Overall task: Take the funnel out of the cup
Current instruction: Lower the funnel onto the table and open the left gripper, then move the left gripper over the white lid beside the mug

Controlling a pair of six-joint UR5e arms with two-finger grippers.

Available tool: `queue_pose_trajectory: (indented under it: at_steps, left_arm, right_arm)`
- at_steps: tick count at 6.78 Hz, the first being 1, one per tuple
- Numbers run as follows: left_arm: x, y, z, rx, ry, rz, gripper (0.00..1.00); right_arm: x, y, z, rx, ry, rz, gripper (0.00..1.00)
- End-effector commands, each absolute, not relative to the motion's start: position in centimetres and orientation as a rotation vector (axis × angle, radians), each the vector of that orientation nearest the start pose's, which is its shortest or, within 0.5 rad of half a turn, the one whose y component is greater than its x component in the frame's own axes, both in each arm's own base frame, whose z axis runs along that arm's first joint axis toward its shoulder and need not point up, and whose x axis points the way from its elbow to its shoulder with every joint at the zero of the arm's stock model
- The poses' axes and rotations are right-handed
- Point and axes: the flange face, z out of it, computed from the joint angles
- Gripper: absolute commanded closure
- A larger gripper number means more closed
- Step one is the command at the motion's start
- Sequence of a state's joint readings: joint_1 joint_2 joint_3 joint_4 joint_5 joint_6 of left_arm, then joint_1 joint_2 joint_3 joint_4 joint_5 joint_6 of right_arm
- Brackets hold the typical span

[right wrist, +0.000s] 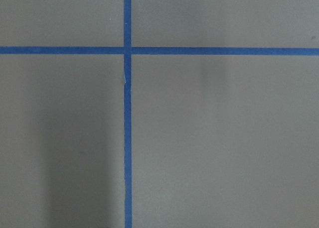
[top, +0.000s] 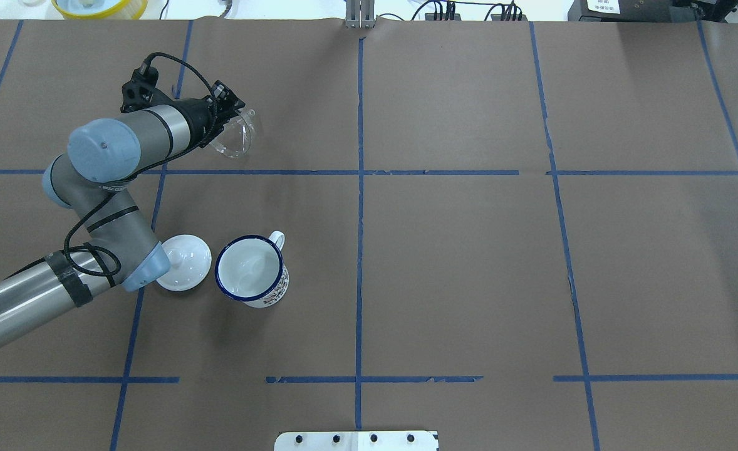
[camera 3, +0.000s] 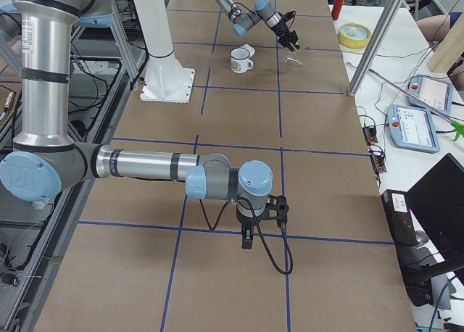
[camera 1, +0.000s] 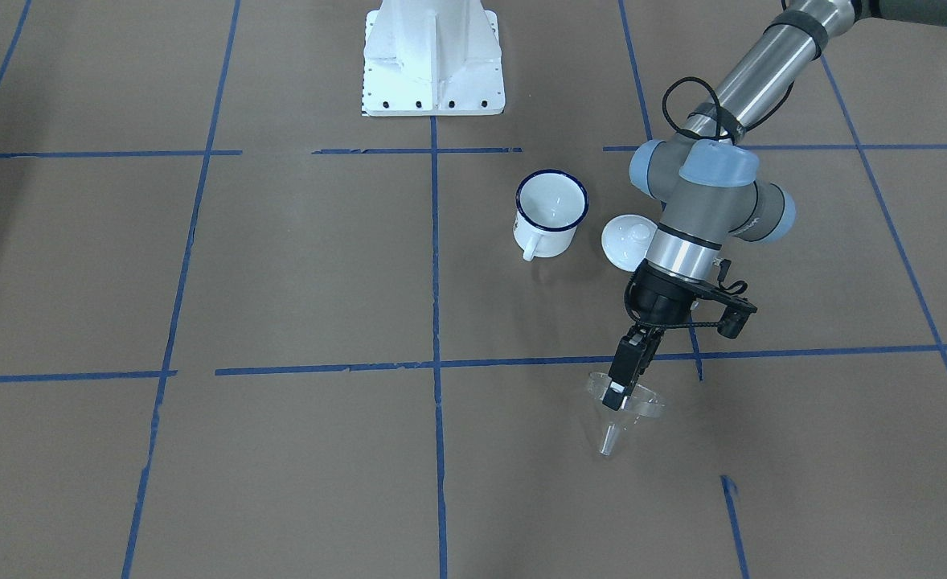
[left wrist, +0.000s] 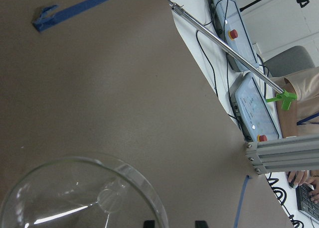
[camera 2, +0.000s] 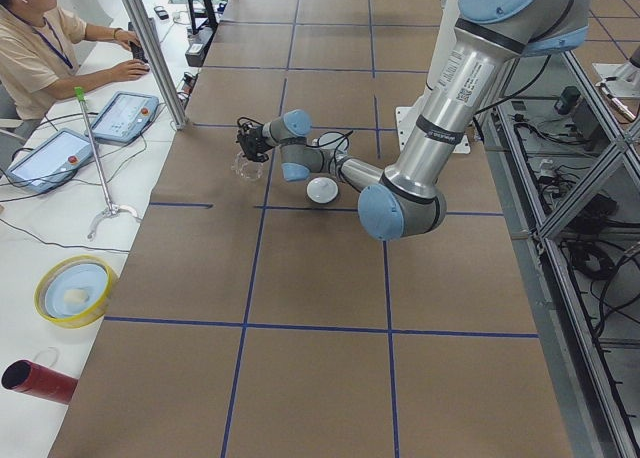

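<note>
left hand releasing clear funnel rim, well apart from enamel mug | right hand: open | move left hand away from funnel on desk

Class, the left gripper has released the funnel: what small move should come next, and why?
Probably move the left gripper away from the funnel: the funnel is already out of the cup, released on the table well away from it.
</note>
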State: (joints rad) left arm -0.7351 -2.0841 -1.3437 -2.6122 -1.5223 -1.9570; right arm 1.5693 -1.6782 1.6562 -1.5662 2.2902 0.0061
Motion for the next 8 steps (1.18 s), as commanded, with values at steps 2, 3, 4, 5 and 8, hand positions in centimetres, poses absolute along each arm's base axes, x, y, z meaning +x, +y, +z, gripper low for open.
queue_pose_trajectory:
  at_steps: [2,3,4,5,8]
  left_arm:
    - [34.7,-49.9,34.2,0.163,1.196,-0.75,0.0]
    - [32.9,-47.1,34.9,0.101,1.131,-0.667,0.01]
    - [33.1,-46.9,35.9,0.041,1.043,-0.67,0.02]
    - [33.5,-46.6,36.1,0.013,0.928,-0.656,0.04]
    - [38.1,-45.8,38.9,-0.131,0.838,-0.568,0.08]
  right_arm:
    - [6.7,-44.5,67.0,-0.019,-0.719,0.01,0.0]
    - [6.7,-44.5,67.0,-0.019,-0.719,0.01,0.0]
    - [6.7,-44.5,67.0,-0.019,-0.719,0.01,0.0]
    - [6.7,-44.5,67.0,-0.019,-0.719,0.01,0.0]
    - [6.7,-44.5,67.0,-0.019,-0.719,0.01,0.0]
